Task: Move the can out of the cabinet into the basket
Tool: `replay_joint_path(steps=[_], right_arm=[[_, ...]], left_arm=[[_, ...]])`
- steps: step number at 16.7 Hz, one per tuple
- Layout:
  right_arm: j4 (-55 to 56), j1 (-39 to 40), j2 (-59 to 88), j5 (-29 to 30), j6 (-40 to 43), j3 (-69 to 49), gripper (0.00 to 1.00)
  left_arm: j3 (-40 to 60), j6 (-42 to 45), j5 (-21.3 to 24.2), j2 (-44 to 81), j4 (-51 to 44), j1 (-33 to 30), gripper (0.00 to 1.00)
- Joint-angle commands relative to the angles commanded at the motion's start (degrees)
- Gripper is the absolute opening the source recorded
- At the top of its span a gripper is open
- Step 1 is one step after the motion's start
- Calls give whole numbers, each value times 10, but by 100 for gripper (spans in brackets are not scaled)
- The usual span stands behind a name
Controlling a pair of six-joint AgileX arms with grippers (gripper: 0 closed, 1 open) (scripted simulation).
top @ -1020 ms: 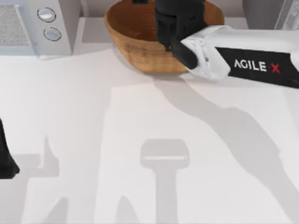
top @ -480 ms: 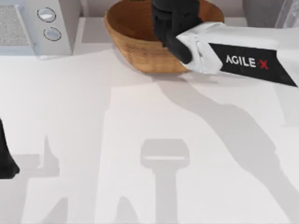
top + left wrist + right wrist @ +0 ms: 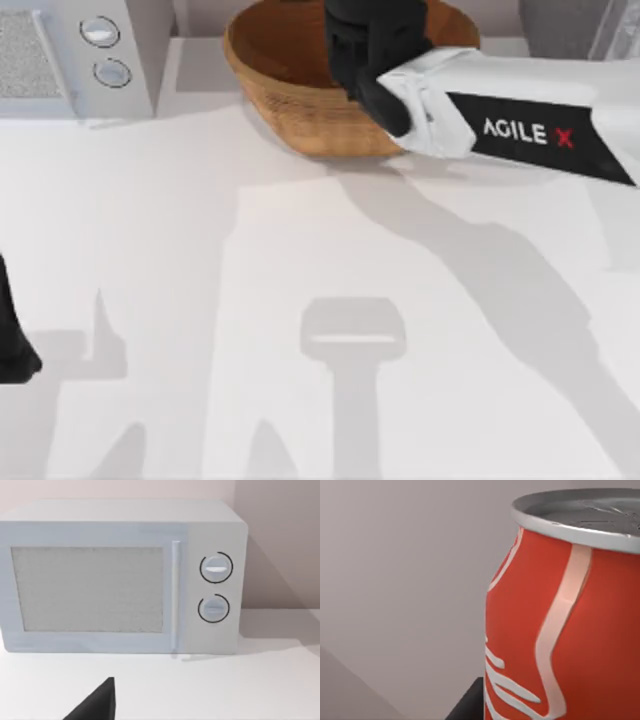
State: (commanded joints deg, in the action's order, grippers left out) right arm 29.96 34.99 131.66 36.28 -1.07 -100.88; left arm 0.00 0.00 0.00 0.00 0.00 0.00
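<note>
Red can (image 3: pixel 560 625) close in right wrist view, claw state unclear; top view: right claw (image 3: pixel 375 45) over basket (image 3: pixel 290 90).

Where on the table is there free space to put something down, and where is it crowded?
The broad white table in front of the basket and microwave is bare, to the near edge. Crowded: the back, where the right hand is over the basket with the can. The left hand is at the left edge.

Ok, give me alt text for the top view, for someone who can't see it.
The right arm reaches in from the right, its black wrist over the wicker basket at the table's far edge. A white appliance with two round knobs stands far left, and the left arm sits parked at the left edge.
</note>
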Motion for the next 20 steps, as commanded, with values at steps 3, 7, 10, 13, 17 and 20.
replay_joint_path(steps=[3, 7, 10, 13, 17, 20], right_arm=[[0, 0, 0, 0, 0, 0, 68], [0, 0, 0, 0, 0, 0, 98], [0, 0, 0, 0, 0, 0, 100], [0, 0, 0, 0, 0, 0, 100], [0, 0, 0, 0, 0, 0, 100], [0, 0, 0, 0, 0, 0, 100]], left_arm=[[0, 0, 0, 0, 0, 0, 100], [0, 0, 0, 0, 0, 0, 100], [0, 0, 0, 0, 0, 0, 100], [0, 0, 0, 0, 0, 0, 100], [0, 0, 0, 0, 0, 0, 100], [0, 0, 0, 0, 0, 0, 100]])
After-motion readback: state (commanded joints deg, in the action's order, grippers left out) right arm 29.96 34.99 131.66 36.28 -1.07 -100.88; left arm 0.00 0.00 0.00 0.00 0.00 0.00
